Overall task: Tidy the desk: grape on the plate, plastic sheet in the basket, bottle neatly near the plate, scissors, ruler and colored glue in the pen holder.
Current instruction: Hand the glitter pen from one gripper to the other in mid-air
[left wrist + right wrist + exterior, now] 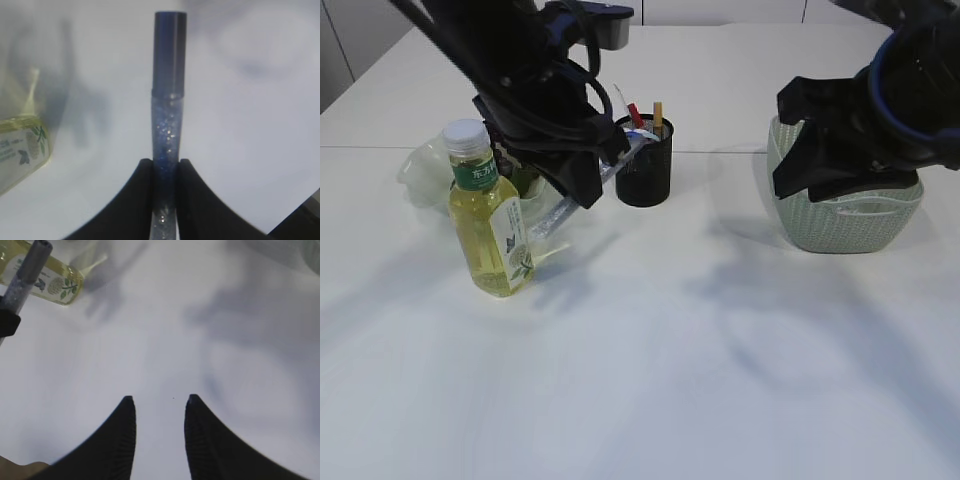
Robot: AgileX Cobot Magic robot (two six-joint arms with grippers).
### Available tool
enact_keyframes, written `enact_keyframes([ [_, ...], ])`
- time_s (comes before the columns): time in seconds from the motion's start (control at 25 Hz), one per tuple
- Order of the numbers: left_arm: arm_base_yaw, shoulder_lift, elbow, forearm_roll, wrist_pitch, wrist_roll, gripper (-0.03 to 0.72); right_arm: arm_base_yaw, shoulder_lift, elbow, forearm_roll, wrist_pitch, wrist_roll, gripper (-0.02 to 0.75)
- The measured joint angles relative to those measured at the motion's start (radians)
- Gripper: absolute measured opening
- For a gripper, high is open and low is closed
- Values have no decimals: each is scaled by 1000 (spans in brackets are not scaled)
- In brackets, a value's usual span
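My left gripper (166, 162) is shut on a blue glitter glue tube (167, 125) with a dark cap, held above the table. In the exterior view it (588, 188) hangs just left of the black pen holder (645, 175), with the tube (552, 217) slanting down to the left. The holder has red-handled scissors (636, 112) and a ruler (658, 115) standing in it. The tea bottle (492, 215) stands upright in front of the pale plate (420, 170). My right gripper (159, 400) is open and empty above bare table, in front of the basket (845, 225). Grape and plastic sheet are not clearly visible.
The left arm hides most of the space between the plate and the pen holder. The bottle also shows in the left wrist view (20, 150) and the right wrist view (55, 285). White tabletop lies in front of all the objects.
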Motion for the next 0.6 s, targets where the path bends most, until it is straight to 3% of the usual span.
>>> enact_keyframes([
  [0.28,0,-186,159,-113,-85,24,96,0,0,0,110,-51,-44,279],
  [0.6,0,-211,171,-237,-117,38,96,0,0,0,427,-157,-269,279],
])
